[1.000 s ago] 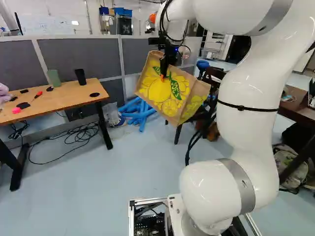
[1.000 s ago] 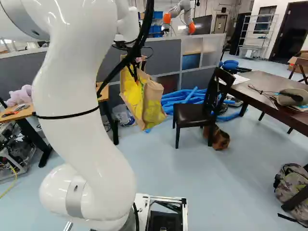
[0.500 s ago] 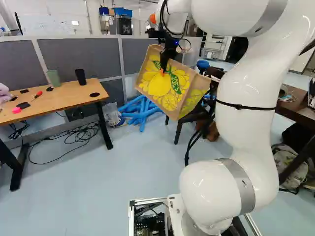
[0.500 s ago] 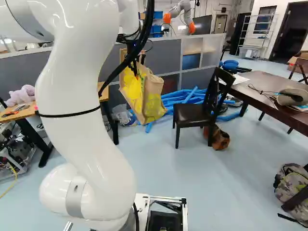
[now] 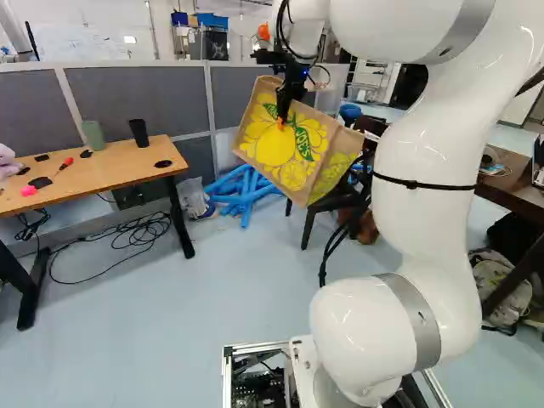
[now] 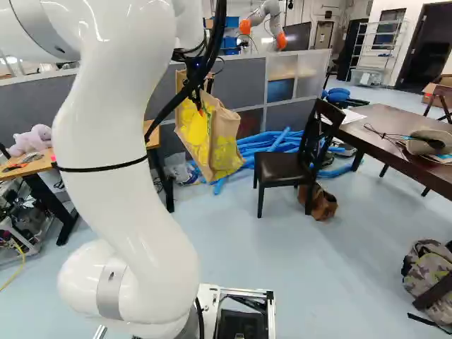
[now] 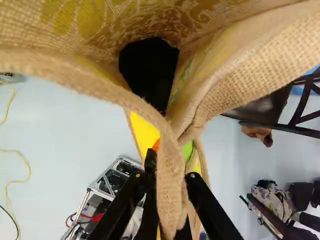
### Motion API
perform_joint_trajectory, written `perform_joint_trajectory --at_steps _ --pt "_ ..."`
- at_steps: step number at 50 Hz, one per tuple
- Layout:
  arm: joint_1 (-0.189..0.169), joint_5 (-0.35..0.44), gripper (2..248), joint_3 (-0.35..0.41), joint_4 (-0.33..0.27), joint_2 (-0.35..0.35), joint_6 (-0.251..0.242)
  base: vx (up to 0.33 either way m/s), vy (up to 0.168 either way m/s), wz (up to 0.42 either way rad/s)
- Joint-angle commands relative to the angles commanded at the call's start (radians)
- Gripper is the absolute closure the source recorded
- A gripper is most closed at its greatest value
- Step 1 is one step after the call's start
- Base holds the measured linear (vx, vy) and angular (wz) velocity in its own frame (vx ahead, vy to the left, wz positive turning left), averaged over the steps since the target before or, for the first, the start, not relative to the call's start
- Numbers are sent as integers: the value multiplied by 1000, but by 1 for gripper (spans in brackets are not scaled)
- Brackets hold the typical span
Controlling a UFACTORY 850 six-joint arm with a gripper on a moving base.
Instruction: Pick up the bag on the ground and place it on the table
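Holding the bag (image 5: 274, 155) aloft, my gripper (image 5: 282, 123) has its fingers drawn together on a fold of the woven rim, a finger on each side and only the cloth's thickness between them. In the wrist view the mouth of the bag gapes ahead of the gripper (image 7: 171, 176), showing a dark interior. The bag hangs tilted in the air, well above the floor (image 5: 204, 314), to the right of the wooden table (image 5: 106, 177) and left of the dark table (image 6: 395, 131); its yellow fruit print faces my base cameras.

On the wooden table stand a green cup (image 5: 93, 135) and a black cup (image 5: 138, 133), side by side toward the far edge. Nearer lie a screwdriver (image 5: 64, 164) and a pink object (image 5: 29, 191), with a black disc (image 5: 163, 164) by the right end. A plush toy (image 6: 30, 139) sits farther left. Black cables (image 5: 136, 231) lie coiled on the floor at the foot of the partition (image 5: 140, 98). Blue foam tubes (image 6: 272, 147) are heaped beyond the chair (image 6: 282, 168), and a camouflage backpack (image 6: 428, 272) rests at the near right. In the far background stands another robot (image 6: 268, 13).
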Motion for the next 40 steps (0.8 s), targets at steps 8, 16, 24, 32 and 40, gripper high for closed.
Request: perform_joint_trajectory --at_steps 8,16,24,32,40 --pt "0 0 227 0 0 0 0 58 2 -17" --pt "0 0 227 0 0 0 0 90 30 128" --pt "0 0 227 0 0 0 0 117 43 216" --pt "0 0 227 0 0 0 0 131 55 239" --pt "0 0 227 0 0 0 0 133 50 236"
